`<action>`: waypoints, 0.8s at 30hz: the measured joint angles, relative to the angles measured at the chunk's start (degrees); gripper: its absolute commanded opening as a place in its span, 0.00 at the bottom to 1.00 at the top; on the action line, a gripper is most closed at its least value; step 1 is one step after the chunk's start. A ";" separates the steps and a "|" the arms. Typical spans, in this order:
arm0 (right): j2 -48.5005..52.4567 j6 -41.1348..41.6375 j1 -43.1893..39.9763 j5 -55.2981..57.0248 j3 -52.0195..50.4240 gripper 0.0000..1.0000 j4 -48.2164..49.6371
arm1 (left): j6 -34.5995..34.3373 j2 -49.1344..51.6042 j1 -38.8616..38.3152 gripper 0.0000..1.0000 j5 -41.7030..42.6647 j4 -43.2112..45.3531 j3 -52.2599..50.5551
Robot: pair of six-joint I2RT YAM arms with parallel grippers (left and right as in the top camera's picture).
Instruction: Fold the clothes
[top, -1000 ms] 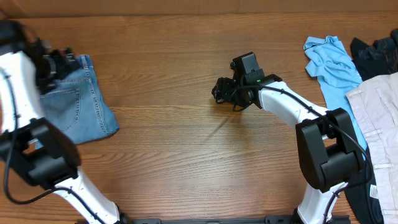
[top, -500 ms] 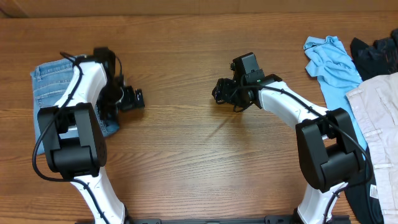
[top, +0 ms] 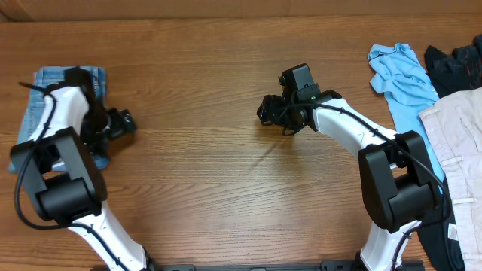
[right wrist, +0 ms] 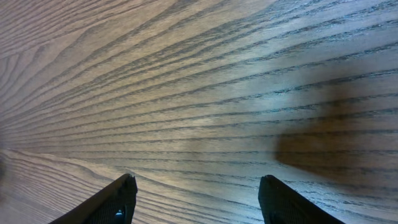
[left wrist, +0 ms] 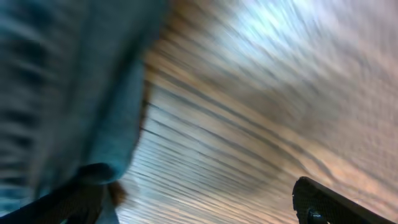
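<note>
The light-wash denim jeans (top: 41, 83) lie in a folded bundle at the table's far left edge, partly hidden under my left arm. My left gripper (top: 120, 123) is at the bundle's right edge, just above the wood. The left wrist view is blurred; it shows denim (left wrist: 62, 81) on the left and the two fingers (left wrist: 193, 199) wide apart, with nothing between them. My right gripper (top: 265, 111) is open and empty over bare wood at the table's middle, and its fingers (right wrist: 196, 190) show only wood grain between them.
A sky-blue T-shirt (top: 403, 75), beige trousers (top: 456, 143) and a dark garment (top: 456, 60) are piled at the right edge. The wooden table (top: 226, 181) is bare between the two arms.
My left arm swung right across the jeans and has come back left. The jeans bundle now lies further left and looks narrower. The right arm has not moved.
</note>
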 measured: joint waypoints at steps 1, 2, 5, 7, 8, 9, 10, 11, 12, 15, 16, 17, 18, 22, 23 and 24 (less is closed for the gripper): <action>0.00 -0.02 0.00 0.00 0.00 0.67 0.02 | -0.02 0.00 0.85 1.00 -0.17 0.11 0.81; 0.00 0.00 0.02 -0.02 0.00 0.67 0.00 | -0.02 0.00 1.31 1.00 -0.20 0.20 1.29; 0.00 -0.02 0.00 0.00 0.00 0.67 0.00 | -0.02 0.00 1.44 1.00 -0.15 0.68 1.86; 0.00 -0.02 0.00 0.00 0.00 0.67 0.00 | -0.02 0.00 1.44 1.00 -0.15 0.68 1.86; 0.00 0.00 0.00 0.00 0.00 0.67 -0.02 | -0.02 0.00 1.44 1.00 -0.15 0.66 1.86; 0.00 0.00 0.00 0.00 0.00 0.67 -0.02 | -0.02 0.00 1.44 1.00 -0.11 0.61 1.88; 0.00 -0.02 0.00 -0.02 0.00 0.67 -0.02 | -0.02 0.00 1.40 1.00 0.07 0.46 1.88; 0.00 -0.02 0.00 -0.52 0.00 0.67 -0.07 | -0.02 0.00 1.25 1.00 0.15 0.31 1.88; 0.00 0.00 0.00 -0.96 0.00 0.67 -0.07 | 0.00 0.00 1.05 1.00 0.15 0.22 1.88; 0.00 0.02 -0.04 -2.38 0.00 0.74 -0.17 | 0.20 0.00 -0.76 1.00 0.15 -0.02 1.99; 0.00 -0.15 -0.04 -2.54 0.00 0.75 -0.39 | 0.35 0.00 -2.12 1.00 0.33 -0.28 2.12; 0.00 -0.04 -0.20 -2.62 0.02 0.76 -1.62 | 0.98 0.00 -3.45 1.00 0.33 -0.57 2.40; 0.00 -0.02 -0.39 -2.56 0.09 0.77 -2.86 | 1.62 0.00 -5.68 1.00 0.37 -0.70 2.86; 0.00 -2.21 -2.25 -0.61 2.75 0.89 -10.16 | 3.34 0.00 -13.09 1.00 0.61 -1.66 4.55; 0.00 -3.37 -2.89 0.59 4.52 0.92 -11.98 | 4.37 0.00 -15.91 1.00 0.63 -1.84 5.03; -0.02 -5.62 -3.58 2.73 7.45 1.00 -15.39 | 4.81 0.00 -17.84 1.00 0.76 -2.49 5.60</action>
